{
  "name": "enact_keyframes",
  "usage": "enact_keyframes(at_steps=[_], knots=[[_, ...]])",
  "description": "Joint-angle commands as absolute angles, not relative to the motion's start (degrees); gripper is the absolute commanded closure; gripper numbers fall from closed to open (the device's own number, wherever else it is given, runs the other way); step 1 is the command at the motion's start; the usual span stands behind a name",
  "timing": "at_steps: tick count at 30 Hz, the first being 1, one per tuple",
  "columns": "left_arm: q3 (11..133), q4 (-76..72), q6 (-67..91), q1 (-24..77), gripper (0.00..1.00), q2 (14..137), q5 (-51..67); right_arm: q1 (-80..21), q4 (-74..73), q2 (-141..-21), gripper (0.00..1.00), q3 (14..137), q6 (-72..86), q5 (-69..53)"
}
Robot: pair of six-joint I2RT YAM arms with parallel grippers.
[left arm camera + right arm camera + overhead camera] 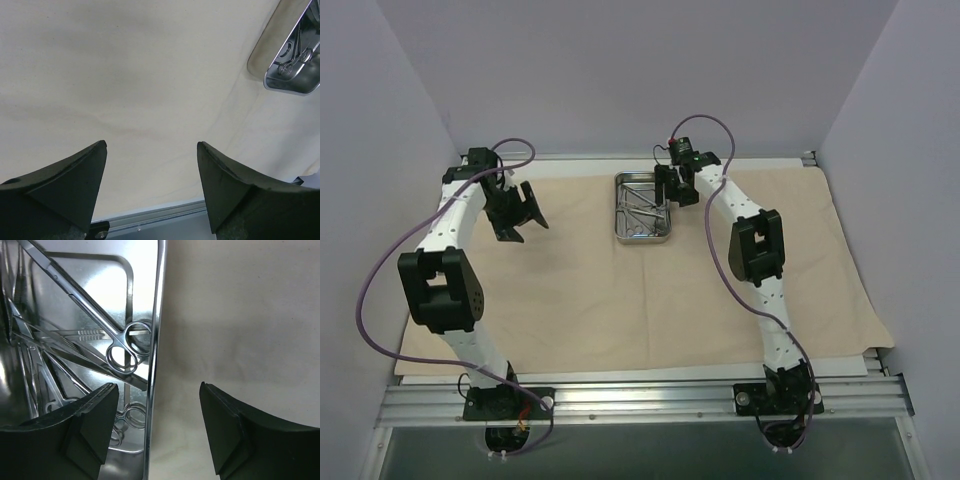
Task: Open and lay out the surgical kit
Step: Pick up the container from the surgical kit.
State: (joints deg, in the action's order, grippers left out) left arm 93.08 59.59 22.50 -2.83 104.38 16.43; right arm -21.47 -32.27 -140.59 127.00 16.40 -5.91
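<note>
Cloth wrap [620, 300]: soft, light, lies flat; L jaws wide, empty, well above it. Steel tray [642, 241], far ctr on cloth: stiff, slick, so grip by rim; R jaws apart, straddling its right rim, not closed. Instruments [75, 291] piled inside: thin, slippery, prob. tangle; take by ring handles.

left gripper [151, 145] spread above cloth [125, 75]; tray [265, 47] top-right

Pale lilac walls [620, 70] stand on three sides. A ribbed aluminium rail [650, 402] runs along the near edge.
</note>
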Motion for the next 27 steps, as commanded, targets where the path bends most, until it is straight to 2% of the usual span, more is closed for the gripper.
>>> enact_keyframes(at_steps=[1, 7, 14, 16, 17, 18, 27], knots=[[94.13, 60.21, 22.85, -1.93, 0.18, 102.48, 15.91, -22.15, -33.05, -141.24, 0.35, 130.08, 16.61, -7.47], [94.22, 60.47, 22.76, -1.14, 0.19, 102.92, 15.82, -23.29, -32.35, -142.47, 0.46, 129.20, 17.58, -8.17], [95.80, 61.08, 22.76, -0.62, 0.17, 103.45, 14.77, -24.61, -31.99, -144.58, 0.66, 129.81, 18.28, -8.35], [96.06, 61.26, 22.76, -0.62, 0.17, 103.45, 14.50, -25.13, -31.82, -144.84, 0.82, 130.08, 18.46, -8.44], [96.15, 61.43, 22.76, -0.62, 0.17, 103.45, 14.41, -25.31, -31.82, -144.84, 0.94, 130.60, 18.54, -8.35], [96.24, 61.52, 22.68, -0.62, 0.17, 103.27, 14.15, -25.57, -31.90, -144.67, 0.99, 130.95, 18.72, -7.83], [97.56, 62.05, 23.20, -0.62, 0.17, 103.97, 13.01, -30.48, -30.59, -140.46, 1.00, 135.08, 20.14, -7.47]])
